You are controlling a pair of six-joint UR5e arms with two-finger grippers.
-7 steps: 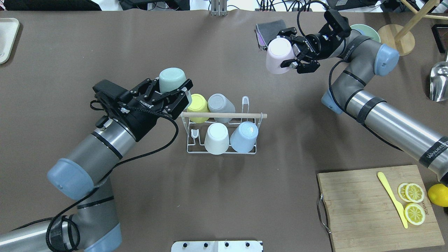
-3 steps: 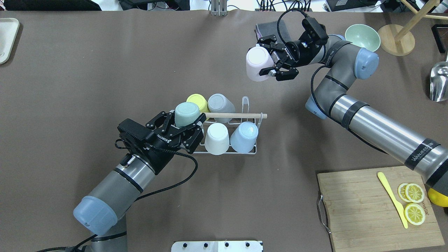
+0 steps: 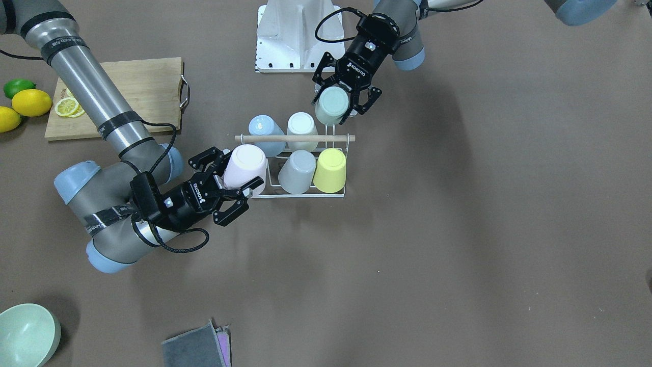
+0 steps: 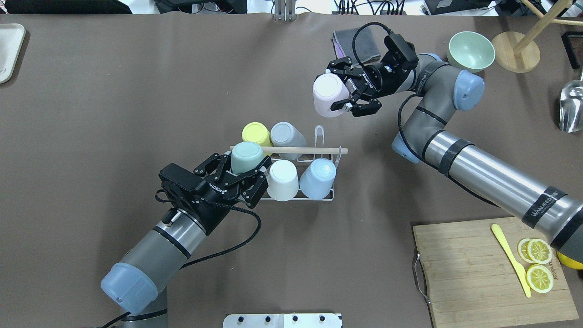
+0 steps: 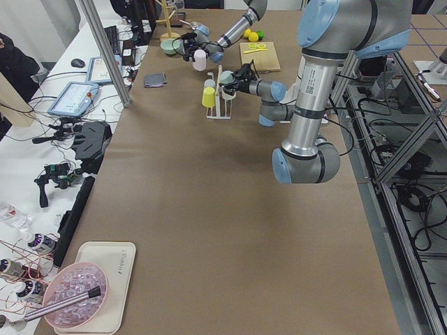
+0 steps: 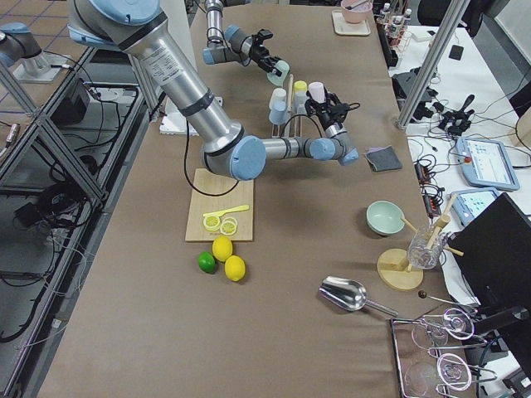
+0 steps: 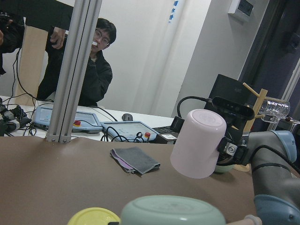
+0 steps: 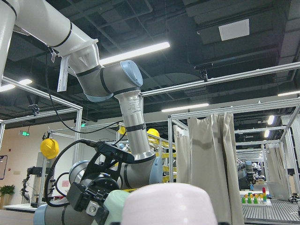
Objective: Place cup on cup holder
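The cup holder (image 4: pixel 319 150) is a white wire rack with a wooden dowel, at mid table. It also shows in the front-facing view (image 3: pixel 295 137). Yellow (image 4: pixel 256 133), grey (image 4: pixel 286 134), white (image 4: pixel 282 178) and blue (image 4: pixel 317 176) cups sit upside down on it. My left gripper (image 4: pixel 243 167) is shut on an upside-down mint cup (image 4: pixel 246 156) over the rack's near left end (image 3: pixel 332 104). My right gripper (image 4: pixel 340 91) is shut on an upside-down pink cup (image 4: pixel 329 94), held in the air beyond the rack's far right end (image 3: pixel 245 163). A bare peg (image 4: pixel 319 133) stands there.
A cutting board (image 4: pixel 469 273) with lemon slices and a yellow knife lies at the near right. A green bowl (image 4: pixel 471 48), a wooden stand (image 4: pixel 514 50), a metal scoop (image 4: pixel 571 105) and a grey cloth (image 4: pixel 357 41) are at the far right. A tray (image 4: pixel 9 50) is at the far left.
My left gripper carried the mint cup from the rack's far left side toward me to its near left end. My right gripper moved the pink cup left, toward the rack.
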